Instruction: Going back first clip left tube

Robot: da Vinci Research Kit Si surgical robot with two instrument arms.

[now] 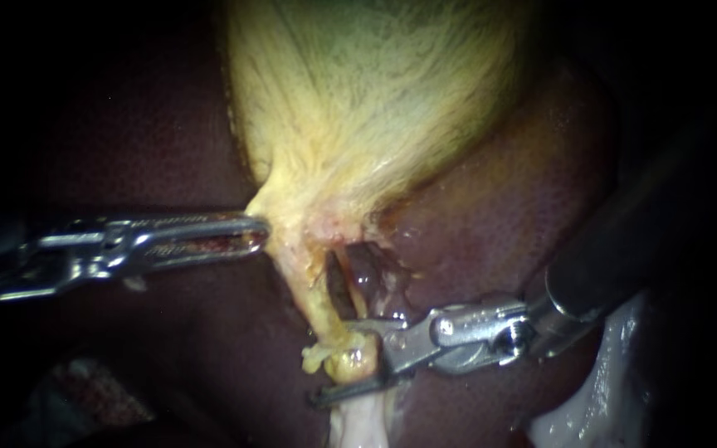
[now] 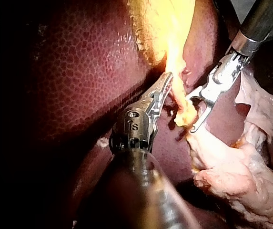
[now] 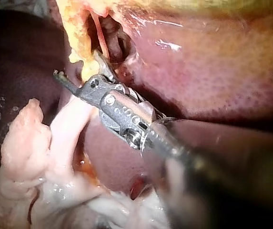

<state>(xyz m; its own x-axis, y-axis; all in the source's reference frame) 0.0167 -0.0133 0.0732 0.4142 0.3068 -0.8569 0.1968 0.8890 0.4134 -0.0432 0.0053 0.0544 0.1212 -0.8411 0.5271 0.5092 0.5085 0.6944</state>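
The left tube is the thin yellow string that hangs down from the narrow end of the gallbladder. It ends in a small yellow lump. Just beside it, also under the gallbladder, there is a dark hole, and past the hole runs a darker, reddish tube. The left instrument comes in from the side and meets the gallbladder right at its narrow end. Its jaws lie close together and look to be pinching the yellow edge there. I think it holds on so that the gallbladder is pulled sideways and the tubes under it are stretched out and easy to see. The right instrument is lower down, at the end of the left tube farthest from the gallbladder. Its jaws stand wide, like a little open mouth, with the yellow lump in the gap, and they do not seem to squeeze it. I cannot make out a clip on the tube, since the jaws and the lump hide that spot. The dark red liver lies all around the gallbladder. With its mouth this wide, the right instrument should be able to slide back off the tube without tugging it.
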